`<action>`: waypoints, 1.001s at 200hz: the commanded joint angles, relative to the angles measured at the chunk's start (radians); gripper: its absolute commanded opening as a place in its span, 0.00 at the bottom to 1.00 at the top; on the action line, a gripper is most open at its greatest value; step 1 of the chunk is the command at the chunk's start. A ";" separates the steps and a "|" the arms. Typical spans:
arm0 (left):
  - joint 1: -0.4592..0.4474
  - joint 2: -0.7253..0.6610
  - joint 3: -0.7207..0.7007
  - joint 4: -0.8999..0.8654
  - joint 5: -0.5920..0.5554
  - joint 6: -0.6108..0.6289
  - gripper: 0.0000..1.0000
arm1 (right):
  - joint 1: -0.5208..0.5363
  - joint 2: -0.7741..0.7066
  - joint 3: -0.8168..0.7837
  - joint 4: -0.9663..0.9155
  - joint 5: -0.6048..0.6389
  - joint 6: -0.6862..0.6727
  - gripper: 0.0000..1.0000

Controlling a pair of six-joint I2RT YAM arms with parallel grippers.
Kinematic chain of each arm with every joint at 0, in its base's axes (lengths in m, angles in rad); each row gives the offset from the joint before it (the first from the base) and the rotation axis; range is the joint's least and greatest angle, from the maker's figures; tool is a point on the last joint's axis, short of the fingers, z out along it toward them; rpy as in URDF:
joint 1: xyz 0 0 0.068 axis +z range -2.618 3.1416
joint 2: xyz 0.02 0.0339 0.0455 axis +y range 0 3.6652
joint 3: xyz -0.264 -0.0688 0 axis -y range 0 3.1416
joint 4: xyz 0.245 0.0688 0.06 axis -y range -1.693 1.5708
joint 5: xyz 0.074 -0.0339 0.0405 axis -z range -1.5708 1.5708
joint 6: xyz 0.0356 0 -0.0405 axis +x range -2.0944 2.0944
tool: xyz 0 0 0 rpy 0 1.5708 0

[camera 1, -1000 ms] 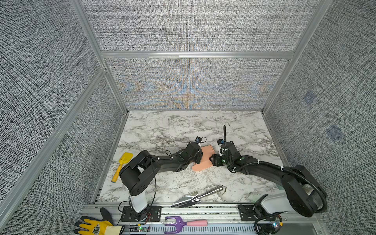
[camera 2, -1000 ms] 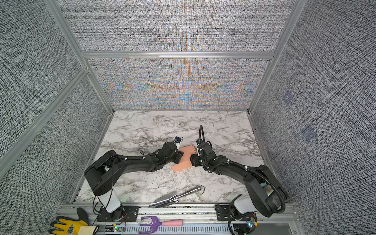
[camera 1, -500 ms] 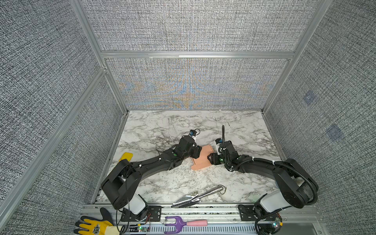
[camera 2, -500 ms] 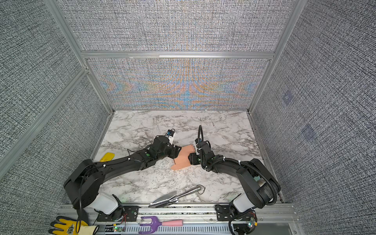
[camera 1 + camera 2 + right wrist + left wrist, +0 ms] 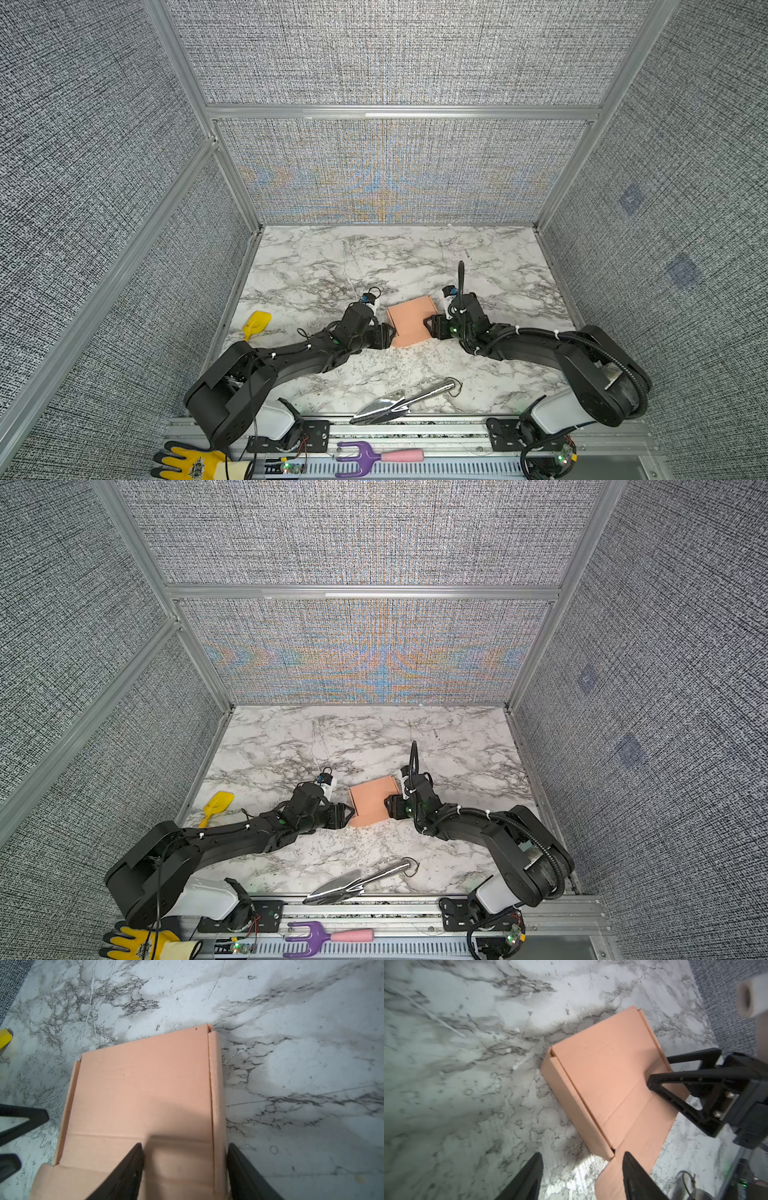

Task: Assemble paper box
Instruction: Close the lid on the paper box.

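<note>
Currently the salmon-pink creased cardboard paper box (image 5: 410,321) is found just ahead of the left gripper (image 5: 581,1157), parted and empty. One side wall is straddled, unclamped, by the parted right gripper (image 5: 185,1147). It is judged light and crushable; folded walls are preferred for gripping.

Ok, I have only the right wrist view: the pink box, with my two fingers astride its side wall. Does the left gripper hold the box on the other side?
Observer: No. In the left wrist view the left gripper stands open at the front left corner of the paper box and clamps nothing.
Operator: Good. And the yellow piece at the edge of my picture, what is it?
Observer: A small yellow scoop, seen in part in both top views. It lies on the table, out to the left of the left gripper and well apart from the paper box.
</note>
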 commanded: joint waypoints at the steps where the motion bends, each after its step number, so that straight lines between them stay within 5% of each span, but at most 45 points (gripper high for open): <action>1: -0.002 0.036 -0.013 0.180 0.082 -0.081 0.63 | 0.002 0.017 -0.019 -0.047 -0.006 0.010 0.64; 88: -0.035 0.180 0.031 0.214 0.032 -0.080 0.53 | 0.047 0.013 -0.004 -0.071 -0.011 0.062 0.63; 200: -0.065 0.036 0.132 -0.034 -0.025 -0.039 0.48 | 0.118 -0.133 0.204 -0.530 -0.010 0.144 0.50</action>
